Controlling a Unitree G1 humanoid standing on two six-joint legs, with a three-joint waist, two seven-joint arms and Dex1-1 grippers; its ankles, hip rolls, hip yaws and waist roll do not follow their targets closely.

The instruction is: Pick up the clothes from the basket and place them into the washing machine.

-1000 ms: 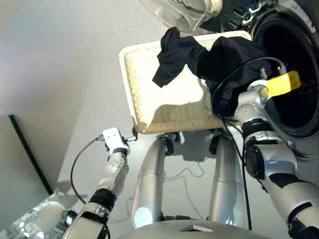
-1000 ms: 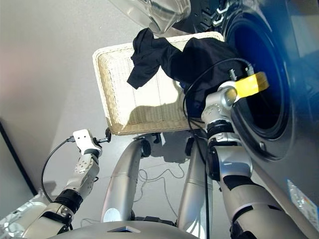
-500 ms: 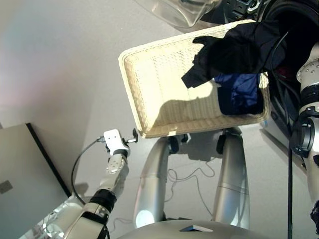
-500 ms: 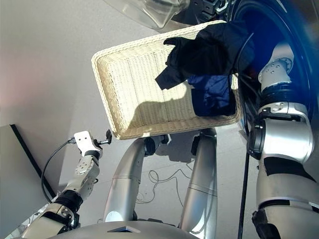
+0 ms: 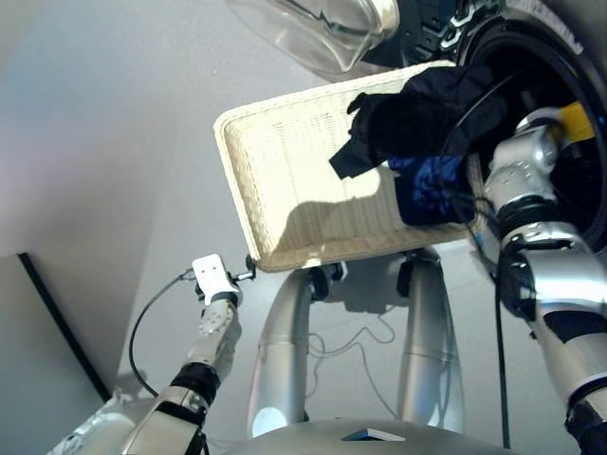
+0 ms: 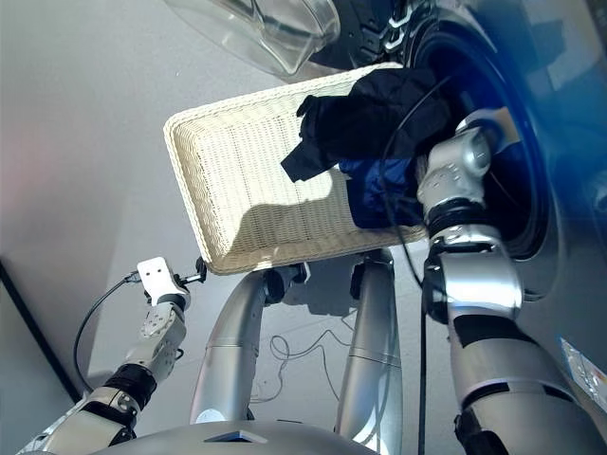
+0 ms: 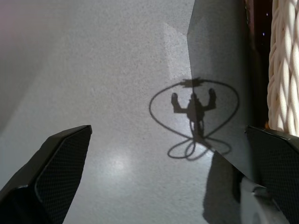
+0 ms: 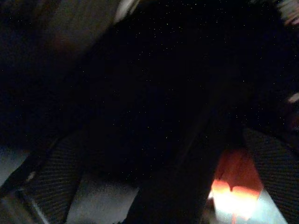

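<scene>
The cream woven basket (image 5: 285, 180) sits in front of me, with the washing machine's drum mouth (image 5: 569, 180) at its right end. A black garment (image 5: 417, 114) lies bunched over the basket's far right corner. The navy garment (image 5: 432, 185) lies in the basket under it. My right gripper is inside the drum mouth, right of the black garment in the head views. In the right wrist view its fingers (image 8: 51, 172) stand apart with black cloth (image 8: 154, 93) filling the space ahead and a coral-red patch (image 8: 233, 179) beyond. My left gripper (image 5: 248, 270) is open and holds nothing, low by the basket's near left corner.
The round glass door (image 5: 313, 28) hangs open above the basket's far side. A dark flat panel (image 5: 38, 341) stands at the lower left. A loose cable (image 5: 356, 346) lies on the floor under the basket.
The black garment has shifted slightly toward the drum mouth, uncovering more of the navy one. My right wrist has come back toward the basket's right end. The camera shifted.
</scene>
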